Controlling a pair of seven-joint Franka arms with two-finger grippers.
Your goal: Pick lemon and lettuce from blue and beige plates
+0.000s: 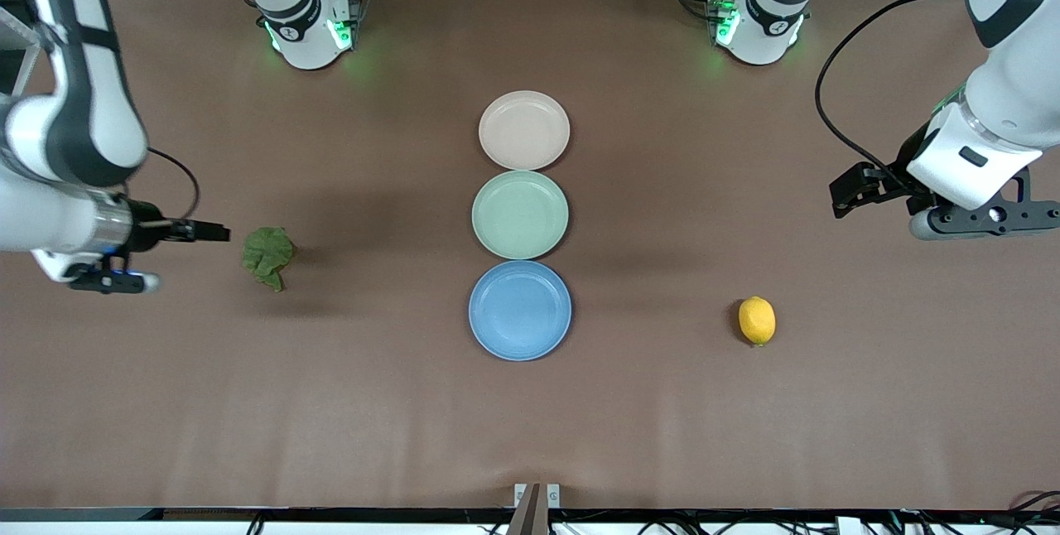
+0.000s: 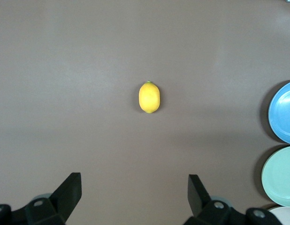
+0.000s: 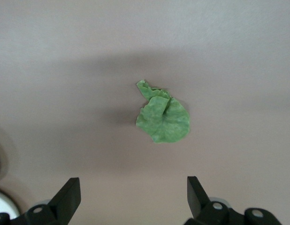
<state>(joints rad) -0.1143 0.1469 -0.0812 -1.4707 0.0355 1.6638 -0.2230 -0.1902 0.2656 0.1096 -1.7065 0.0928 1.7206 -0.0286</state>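
A yellow lemon [image 1: 757, 320] lies on the bare brown table toward the left arm's end; it also shows in the left wrist view [image 2: 149, 97]. A green lettuce leaf [image 1: 267, 256] lies on the table toward the right arm's end, and shows in the right wrist view [image 3: 163, 117]. The blue plate [image 1: 520, 310] and the beige plate [image 1: 524, 129] are empty. My left gripper [image 1: 851, 187] is open and empty over bare table beside the lemon [image 2: 134, 187]. My right gripper [image 1: 207, 230] is open and empty beside the lettuce [image 3: 134, 190].
An empty green plate [image 1: 520, 214] sits between the beige and blue plates in a row at the table's middle. The blue plate [image 2: 283, 112] and green plate [image 2: 279, 176] show at the edge of the left wrist view. The arm bases stand along the table's back edge.
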